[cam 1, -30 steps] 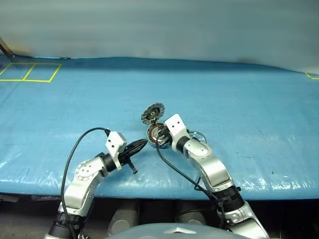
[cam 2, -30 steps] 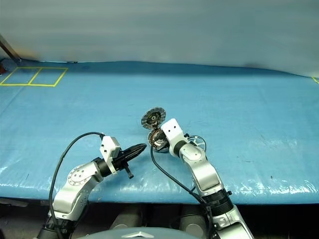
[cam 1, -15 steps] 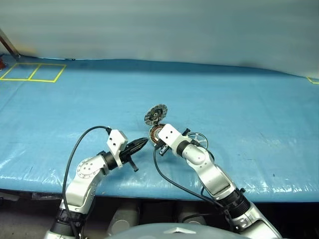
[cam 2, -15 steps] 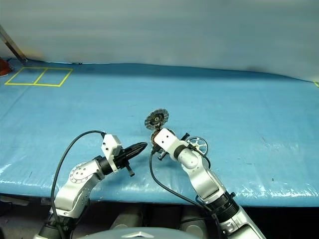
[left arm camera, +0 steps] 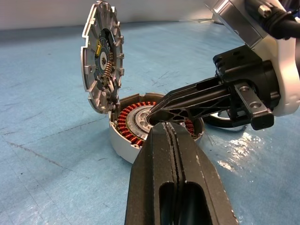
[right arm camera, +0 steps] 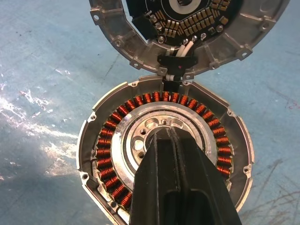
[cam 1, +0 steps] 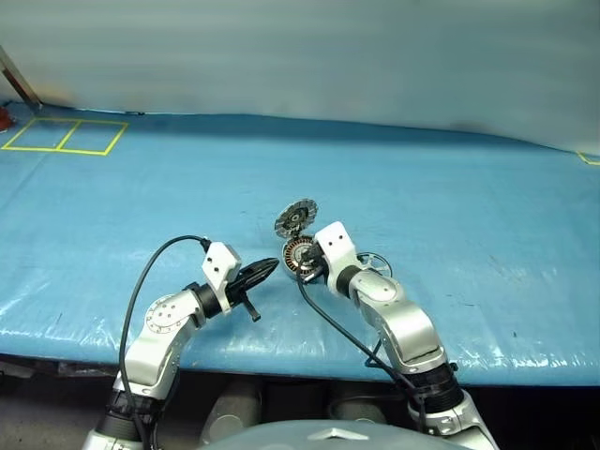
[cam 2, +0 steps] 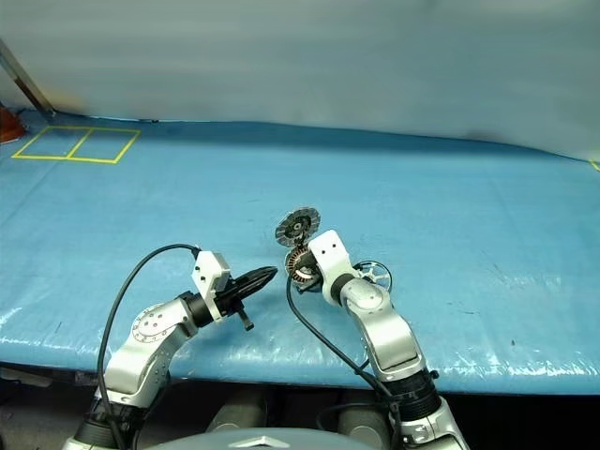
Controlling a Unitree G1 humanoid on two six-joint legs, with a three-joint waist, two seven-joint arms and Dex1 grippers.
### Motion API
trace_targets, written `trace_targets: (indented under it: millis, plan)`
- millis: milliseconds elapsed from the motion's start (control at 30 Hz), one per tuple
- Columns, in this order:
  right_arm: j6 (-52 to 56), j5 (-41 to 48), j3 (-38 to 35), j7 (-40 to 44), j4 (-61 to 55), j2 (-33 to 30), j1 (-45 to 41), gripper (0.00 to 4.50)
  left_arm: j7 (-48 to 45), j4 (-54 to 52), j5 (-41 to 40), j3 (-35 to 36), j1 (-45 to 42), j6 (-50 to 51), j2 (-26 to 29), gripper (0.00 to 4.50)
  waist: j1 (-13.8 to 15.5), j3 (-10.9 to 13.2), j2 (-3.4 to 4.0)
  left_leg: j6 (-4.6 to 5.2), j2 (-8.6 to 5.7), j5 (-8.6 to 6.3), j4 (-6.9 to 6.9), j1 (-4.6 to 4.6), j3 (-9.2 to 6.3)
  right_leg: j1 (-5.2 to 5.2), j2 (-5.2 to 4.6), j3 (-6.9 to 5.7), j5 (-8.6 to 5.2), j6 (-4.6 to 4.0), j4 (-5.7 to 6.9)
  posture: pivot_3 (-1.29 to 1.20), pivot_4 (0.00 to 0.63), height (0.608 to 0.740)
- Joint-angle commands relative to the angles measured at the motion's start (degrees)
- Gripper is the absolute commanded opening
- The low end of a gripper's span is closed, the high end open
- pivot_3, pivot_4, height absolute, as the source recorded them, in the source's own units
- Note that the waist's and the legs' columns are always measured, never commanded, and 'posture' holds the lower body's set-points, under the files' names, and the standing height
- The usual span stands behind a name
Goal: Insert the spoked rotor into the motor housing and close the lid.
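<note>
Your right gripper [left arm camera: 161, 110] now tips down at a slant, its shut jaws poking into the housing's [right arm camera: 164, 140] centre; the rotor [cam 2: 372, 274] shows beside it.

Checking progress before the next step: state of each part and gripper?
motor housing: open on the table, windings exposed, no rotor inside
lid: hinged up, standing open
spoked rotor: lying on the table beside the housing
right gripper: shut, tips over the housing centre
left gripper: shut, empty

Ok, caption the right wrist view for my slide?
Shut right gripper poised over the open silver motor housing's copper windings, its hinged grey lid raised.
</note>
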Motion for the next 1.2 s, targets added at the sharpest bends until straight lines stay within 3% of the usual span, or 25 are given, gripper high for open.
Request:
trace_targets:
  millis: [33, 400, 767, 867, 1000, 1200]
  plan:
    - [12.53, 1.92, -4.82, -2.21, 6.44, 0.56, 5.07, 0.02, 0.25, -0.42, 0.36, -0.6, -0.93, -0.63, -0.45, 0.0, 0.0, -0.07, 0.01, 0.0, 0.0, 0.0, -0.04, 0.0, -0.01, 0.0, 0.0, 0.0, 0.0, 0.0, -0.04, 0.0, 0.15, 0.74]
    - [18.36, 3.44, -6.6, -6.98, 4.99, 0.28, 5.5, 0.02, 0.03, -0.39, 0.67, -1.08, -0.98, -0.53, -0.69, 0.0, 0.25, -0.8, 0.16, 0.1, -0.11, -0.1, -0.44, 0.0, -0.18, 0.12, 0.03, -0.21, -0.06, 0.11, -0.69, 0.0, 0.15, 0.74]
    - [-2.17, 8.16, 1.95, 3.13, -4.8, -5.47, 7.58, 0.02, -0.04, 0.32, 0.83, -1.49, -1.6, -0.37, -0.76, 0.0, 0.08, 0.14, 0.49, 0.11, -0.17, -0.18, -0.49, -0.55, -0.25, -0.41, 0.02, -0.24, -0.12, 0.16, -0.78, 0.0, 0.15, 0.74]
    - [-4.79, 7.94, 1.09, 1.59, -3.71, -4.35, 6.67, 0.02, 0.02, 0.4, 0.88, -1.55, -1.58, -0.41, -0.85, 0.0, -0.6, 0.26, 0.49, 0.3, -0.12, -0.08, -0.49, -0.93, -0.35, -0.89, 0.47, -0.39, 0.07, 0.26, -0.62, 0.0, 0.15, 0.74]
    - [-6.57, 5.85, 1.24, -0.3, -1.1, -4.71, 5.05, 0.02, 0.16, 0.43, 0.99, -1.66, -1.48, -0.44, -0.96, 0.0, -1.12, 0.42, 0.58, 0.29, -0.09, -0.15, -0.48, -0.95, -0.25, -0.81, 0.55, -0.34, 0.11, 0.17, -0.61, 0.0, 0.15, 0.74]
    - [-14.72, 9.85, -0.26, 3.8, -3.33, -4.15, 6.24, 0.02, 0.42, 0.26, 0.7, -1.53, -1.35, -0.35, -1.01, 0.0, -0.85, 0.97, 0.47, 0.32, -0.09, -0.16, -0.38, -0.92, -0.28, -0.83, 0.53, -0.39, -0.02, 0.49, -0.63, 0.0, 0.15, 0.74]
